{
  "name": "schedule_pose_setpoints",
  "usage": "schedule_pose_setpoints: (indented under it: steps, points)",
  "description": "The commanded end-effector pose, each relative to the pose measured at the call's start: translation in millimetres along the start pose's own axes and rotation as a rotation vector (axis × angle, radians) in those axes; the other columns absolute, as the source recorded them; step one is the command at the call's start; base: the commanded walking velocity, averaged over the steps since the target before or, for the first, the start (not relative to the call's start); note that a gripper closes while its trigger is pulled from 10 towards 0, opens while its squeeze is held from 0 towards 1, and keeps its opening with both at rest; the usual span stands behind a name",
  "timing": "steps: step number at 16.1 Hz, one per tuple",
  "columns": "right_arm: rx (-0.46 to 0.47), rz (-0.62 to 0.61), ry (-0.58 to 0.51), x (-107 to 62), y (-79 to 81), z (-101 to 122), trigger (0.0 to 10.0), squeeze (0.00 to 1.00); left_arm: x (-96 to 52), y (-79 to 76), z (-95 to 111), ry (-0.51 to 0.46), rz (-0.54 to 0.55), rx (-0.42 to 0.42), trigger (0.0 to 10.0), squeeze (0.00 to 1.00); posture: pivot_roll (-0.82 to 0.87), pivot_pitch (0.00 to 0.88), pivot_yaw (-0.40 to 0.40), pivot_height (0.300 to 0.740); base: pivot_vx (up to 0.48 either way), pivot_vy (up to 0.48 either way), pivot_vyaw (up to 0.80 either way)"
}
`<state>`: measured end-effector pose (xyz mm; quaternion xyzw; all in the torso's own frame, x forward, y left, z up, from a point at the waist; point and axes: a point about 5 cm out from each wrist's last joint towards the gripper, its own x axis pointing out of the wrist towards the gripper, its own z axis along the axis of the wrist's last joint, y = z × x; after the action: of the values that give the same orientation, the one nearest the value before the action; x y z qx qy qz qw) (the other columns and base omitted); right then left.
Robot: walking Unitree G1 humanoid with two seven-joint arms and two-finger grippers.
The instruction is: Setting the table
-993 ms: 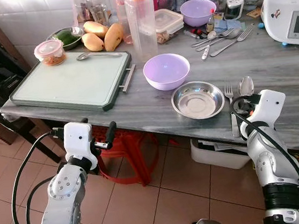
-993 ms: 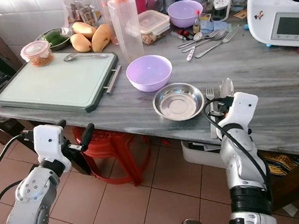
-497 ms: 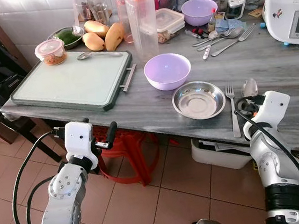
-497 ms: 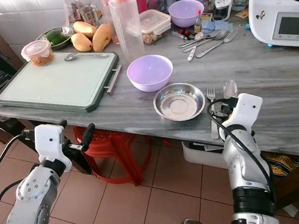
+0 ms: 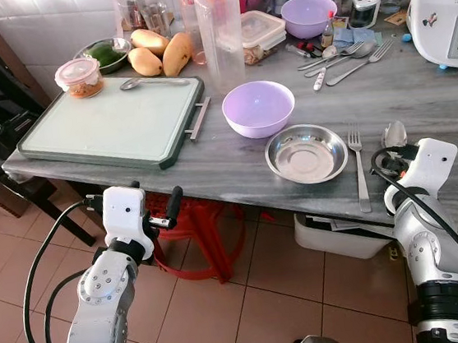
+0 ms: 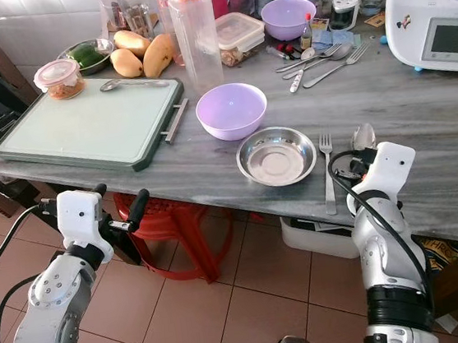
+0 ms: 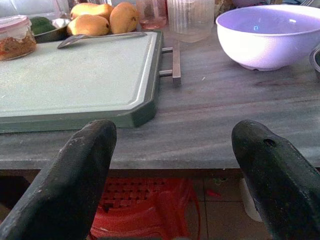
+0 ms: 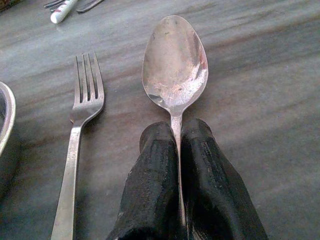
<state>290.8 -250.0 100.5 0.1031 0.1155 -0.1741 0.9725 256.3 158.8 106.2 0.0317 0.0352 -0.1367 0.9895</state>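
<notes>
Now the right gripper point(image 8: 177, 150), pinched on the spoon point(image 8: 175, 65) handle, should lay it flat, parallel to the fork point(image 5: 357, 165), on the fork's far side from the steel plate point(image 5: 305, 153), while the left gripper point(image 7: 170, 175) idles wide apart.

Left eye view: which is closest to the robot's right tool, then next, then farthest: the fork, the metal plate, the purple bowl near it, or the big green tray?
From the right tool, which grips the spoon:
1. Fork, just to its left.
2. Metal plate, left of the fork.
3. Purple bowl, behind the plate, farther left.
4. Green tray, at the table's far left end.
</notes>
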Motion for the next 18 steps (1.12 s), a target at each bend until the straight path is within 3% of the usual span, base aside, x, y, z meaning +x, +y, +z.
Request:
schedule_pose_setpoints:
  steps: [1, 9, 18]
  points:
    - [0.009, -0.019, 0.096, -1.0, -3.7, -20, 10.0, 0.00, -0.6, 1.8, 2, 0.001, -0.003, 0.006, 10.0, 0.00, 0.04, 0.060, 0.107, 0.740, 0.000, 0.000, 0.00]
    - [0.076, 0.030, 0.131, -2.2, 9.8, -23, 10.0, 0.00, -0.5, 0.2, 1, 0.003, -0.004, 0.004, 10.0, 0.00, 0.03, 0.061, 0.103, 0.740, 0.000, 0.000, 0.00]
    - [0.049, 0.086, 0.163, -5.1, 17.0, -26, 10.0, 0.00, 0.8, -1.4, 1, 0.002, -0.004, 0.000, 10.0, 0.00, 0.03, 0.060, 0.098, 0.740, 0.000, 0.000, 0.00]
